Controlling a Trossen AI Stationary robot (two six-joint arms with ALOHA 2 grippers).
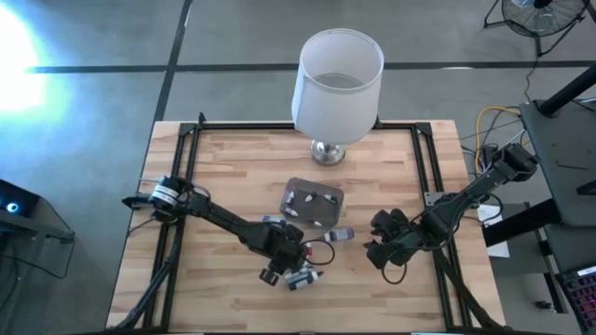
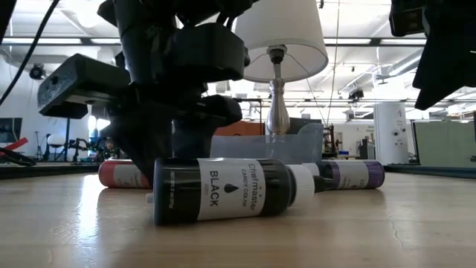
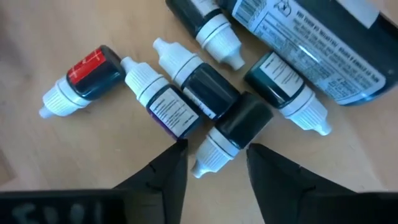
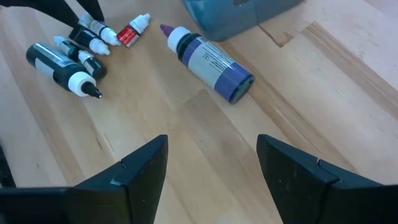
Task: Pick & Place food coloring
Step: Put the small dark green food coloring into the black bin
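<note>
Several tiny food coloring bottles lie on their sides in a cluster point(image 1: 303, 276) on the wooden table, near its front. One has a red label point(image 3: 84, 78), and one is dark with a white cap point(image 3: 239, 121). My left gripper point(image 3: 216, 157) points down over the cluster. It is open, with a finger on either side of the dark bottle's cap end. My right gripper point(image 1: 386, 249) hangs open above bare wood to the right, with nothing between its fingers point(image 4: 211, 155). My left gripper comes from above with its two fingers point(image 3: 171, 171) on either side of the white cap point(image 3: 208, 155) of the small dark bottle. I cannot tell whether they touch it. The bottle lies flat on the table among the others.
A larger black bottle point(image 2: 223, 190) lies beside the cluster. A purple bottle point(image 4: 208, 62) lies between the two grippers. A greyish tub point(image 1: 312, 203) stands mid-table, and a white-shaded lamp point(image 1: 337, 88) stands at the far edge. Black rails point(image 1: 424, 167) run along the table's sides.
</note>
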